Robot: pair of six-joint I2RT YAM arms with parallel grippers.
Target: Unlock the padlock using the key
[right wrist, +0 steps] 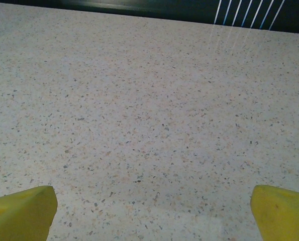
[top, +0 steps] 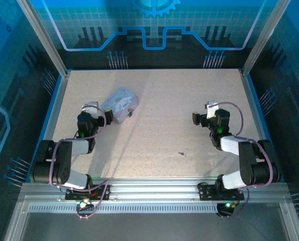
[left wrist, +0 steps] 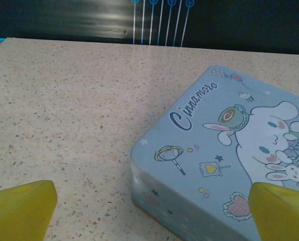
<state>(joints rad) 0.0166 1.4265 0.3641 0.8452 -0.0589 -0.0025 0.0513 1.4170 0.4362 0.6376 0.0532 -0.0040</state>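
key: tiny dark sliver lying on the table. padlock: small, dark, against the edge of the box.

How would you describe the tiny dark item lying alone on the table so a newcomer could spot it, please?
On the speckled table, look in the near half, right of centre, closer to the right arm. The key lies there alone: a tiny dark sliver, well apart from the pale blue cartoon box on the left and far smaller than it.

Box left on table, key nearer, rightward
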